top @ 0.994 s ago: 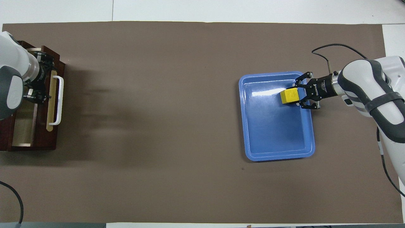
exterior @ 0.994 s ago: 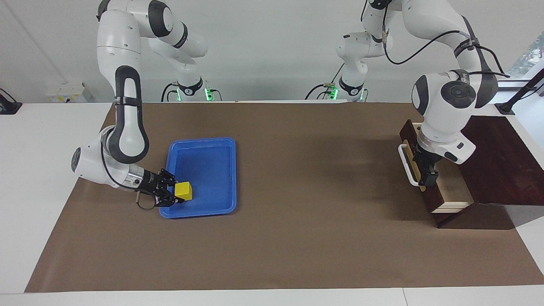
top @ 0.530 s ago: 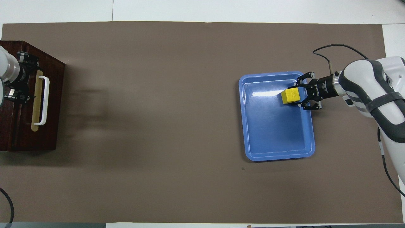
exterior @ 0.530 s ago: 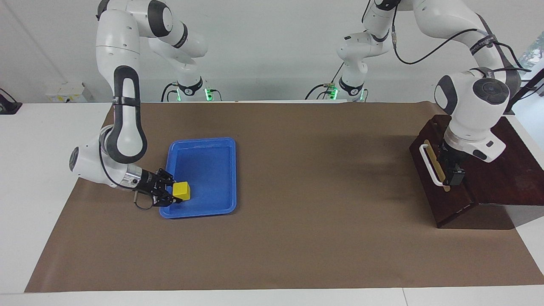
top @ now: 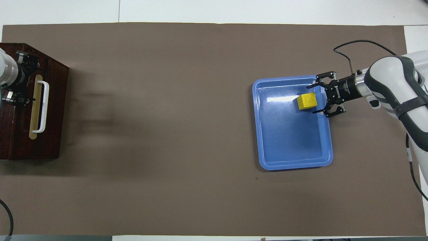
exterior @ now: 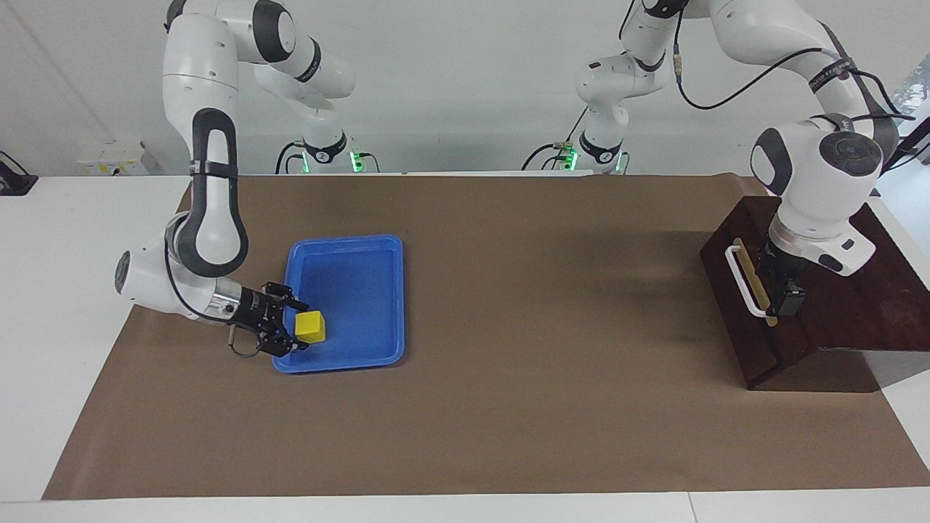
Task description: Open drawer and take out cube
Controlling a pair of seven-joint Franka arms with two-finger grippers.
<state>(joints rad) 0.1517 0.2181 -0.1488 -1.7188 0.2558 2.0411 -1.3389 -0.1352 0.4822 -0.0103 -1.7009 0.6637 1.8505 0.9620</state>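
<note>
A white table (exterior: 65, 305) carries a broad brown paper mat (exterior: 508, 407) covering most of its top; bare white margins show at 3, 6 and 9 o'clock of the facing view. A plain white wall (exterior: 450, 80) runs across 12 o'clock. A white socket box (exterior: 112, 158) sits at 10 o'clock. A window (exterior: 908, 91) with foliage outside shows at 2 o'clock. Lighting is even and diffuse.

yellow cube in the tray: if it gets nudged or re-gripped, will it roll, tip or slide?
The cube sits flat on one face in the blue tray, so it will probably not roll or tip. The tray floor shows a glossy sheen, so a push would likely slide it. Its flat, squared sides look rigid and should suit a re-grip by the open right gripper.
</note>
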